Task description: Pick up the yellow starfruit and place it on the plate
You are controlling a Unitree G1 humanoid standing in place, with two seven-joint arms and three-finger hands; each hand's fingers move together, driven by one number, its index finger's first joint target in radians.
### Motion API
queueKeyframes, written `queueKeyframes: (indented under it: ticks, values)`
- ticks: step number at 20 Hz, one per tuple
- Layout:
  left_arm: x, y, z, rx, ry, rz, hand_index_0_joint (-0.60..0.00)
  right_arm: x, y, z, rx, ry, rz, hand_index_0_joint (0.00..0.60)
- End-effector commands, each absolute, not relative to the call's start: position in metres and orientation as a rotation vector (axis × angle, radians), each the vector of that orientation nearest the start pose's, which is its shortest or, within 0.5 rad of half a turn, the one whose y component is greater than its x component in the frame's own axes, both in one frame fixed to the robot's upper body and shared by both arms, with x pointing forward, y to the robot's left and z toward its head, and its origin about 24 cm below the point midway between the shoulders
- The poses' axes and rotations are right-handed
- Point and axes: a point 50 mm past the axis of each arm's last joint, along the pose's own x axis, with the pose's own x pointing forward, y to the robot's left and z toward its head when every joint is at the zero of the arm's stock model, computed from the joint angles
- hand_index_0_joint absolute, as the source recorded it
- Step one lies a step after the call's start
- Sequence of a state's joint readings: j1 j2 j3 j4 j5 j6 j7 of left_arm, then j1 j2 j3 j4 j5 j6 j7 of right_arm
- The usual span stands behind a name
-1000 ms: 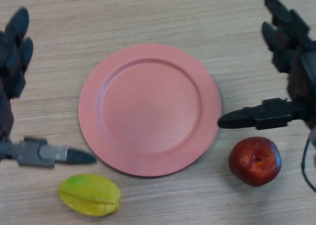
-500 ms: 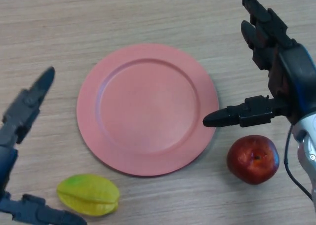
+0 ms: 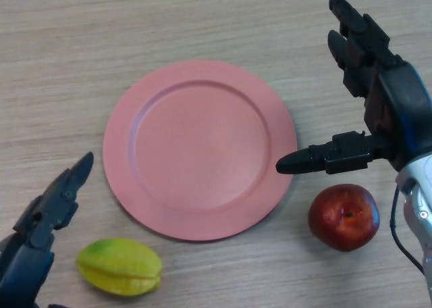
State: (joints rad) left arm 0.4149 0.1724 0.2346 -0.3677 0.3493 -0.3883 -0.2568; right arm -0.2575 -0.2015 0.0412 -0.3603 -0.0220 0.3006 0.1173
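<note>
Left hand [image 3: 42,217], fingers spread, is now lowered at nine o'clock of the starfruit [image 3: 119,266]; grasp is judged imminent, plate [image 3: 121,180] unfilled.

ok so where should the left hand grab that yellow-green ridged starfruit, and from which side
Probably across the narrow middle of the yellow-green ridged starfruit, coming from above and its left. It lies flat on the wooden table, long axis sideways, ridges giving fingers purchase. The black left hand is open just beside it.
</note>
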Motion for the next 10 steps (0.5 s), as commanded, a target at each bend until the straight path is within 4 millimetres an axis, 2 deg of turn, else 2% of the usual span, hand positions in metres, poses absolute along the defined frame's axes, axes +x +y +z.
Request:
queueKeyframes:
  ticks: [1, 4, 10]
  values:
    - [0.157, 0.202, 0.097, 0.746, -0.390, -0.117, 0.000, 0.269, -0.144, 0.197, -0.203, -0.544, 0.187, 0.000]
    - [0.158, 0.193, 0.082, 0.750, -0.353, -0.179, 0.000, 0.269, -0.143, 0.198, -0.200, -0.543, 0.185, 0.000]
    - [0.158, 0.185, 0.066, 0.766, -0.315, -0.249, 0.000, 0.264, -0.146, 0.202, -0.193, -0.548, 0.178, 0.000]
